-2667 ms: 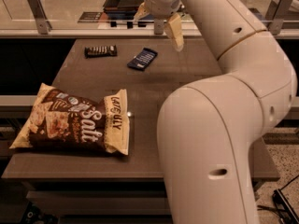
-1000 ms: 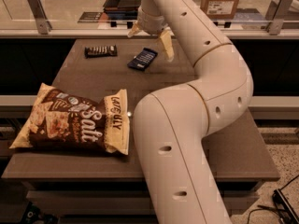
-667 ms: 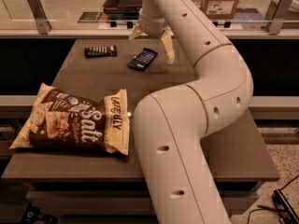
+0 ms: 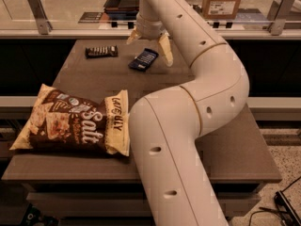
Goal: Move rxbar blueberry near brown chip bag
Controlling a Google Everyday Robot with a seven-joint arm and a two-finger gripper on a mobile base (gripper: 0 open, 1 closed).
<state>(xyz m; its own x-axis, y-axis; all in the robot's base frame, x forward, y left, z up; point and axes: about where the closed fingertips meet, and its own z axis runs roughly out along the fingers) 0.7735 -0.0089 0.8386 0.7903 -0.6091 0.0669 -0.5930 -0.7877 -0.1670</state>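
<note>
The move has hardly begun: the rxbar blueberry (image 4: 143,60) lies far across the desk (image 4: 94,81), well apart from the brown chip bag (image 4: 75,121) at the near left. My end effector (image 4: 148,51) hangs just over the bar, spread wide and holding nothing. Grasping and carrying are both left to do.

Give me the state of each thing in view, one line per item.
gripper: open, holding nothing, poised at the rxbar blueberry at the far end of the table.
rxbar blueberry: lying flat, not gripped, well apart from the chip bag.
brown chip bag: puffy, lying flat at the near left edge, untouched.
dark brown bar: lying flat at the far left, untouched.
</note>
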